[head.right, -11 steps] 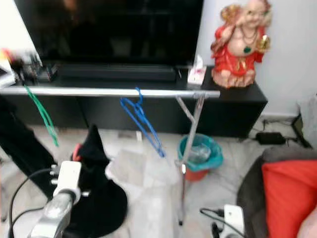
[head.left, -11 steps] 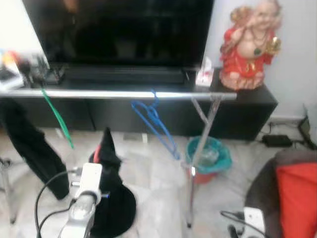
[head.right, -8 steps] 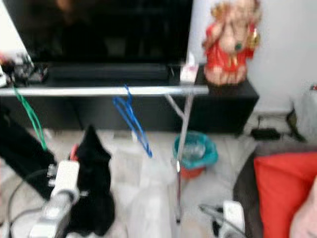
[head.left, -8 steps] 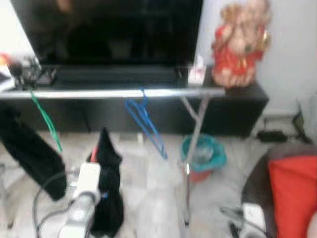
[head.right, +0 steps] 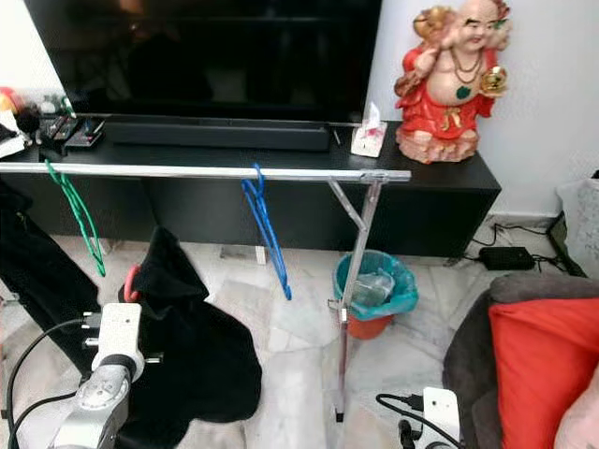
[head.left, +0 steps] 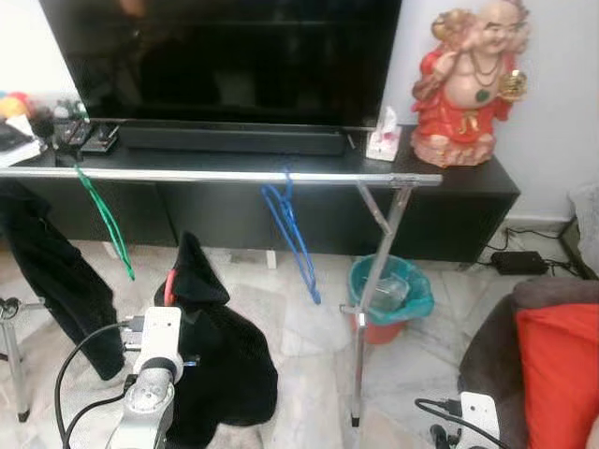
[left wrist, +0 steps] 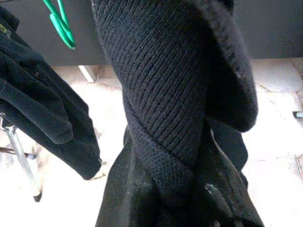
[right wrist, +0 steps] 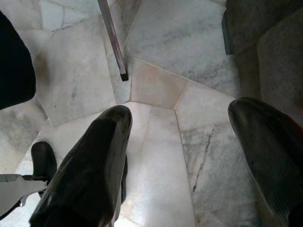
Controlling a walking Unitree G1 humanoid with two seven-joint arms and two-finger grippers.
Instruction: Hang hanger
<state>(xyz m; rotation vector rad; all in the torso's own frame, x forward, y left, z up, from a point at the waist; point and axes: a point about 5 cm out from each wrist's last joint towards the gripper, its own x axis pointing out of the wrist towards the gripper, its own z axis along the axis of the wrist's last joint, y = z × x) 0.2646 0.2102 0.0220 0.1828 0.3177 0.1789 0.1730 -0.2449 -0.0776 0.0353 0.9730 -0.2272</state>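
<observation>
Even, soft daylight fills both eye views, which are sharp across the frame, with pale reflections on the marble floor (head.left: 309, 327) and a bright sheen along the metal rail (head.left: 215, 175). The dark television screen (head.left: 225, 56) carries faint reflections. In the left wrist view the black knitted garment (left wrist: 170, 109) is close and crisp while the floor behind it is overexposed to near white; in the right wrist view the near fingers (right wrist: 90, 175) are soft and slightly glossy.
</observation>
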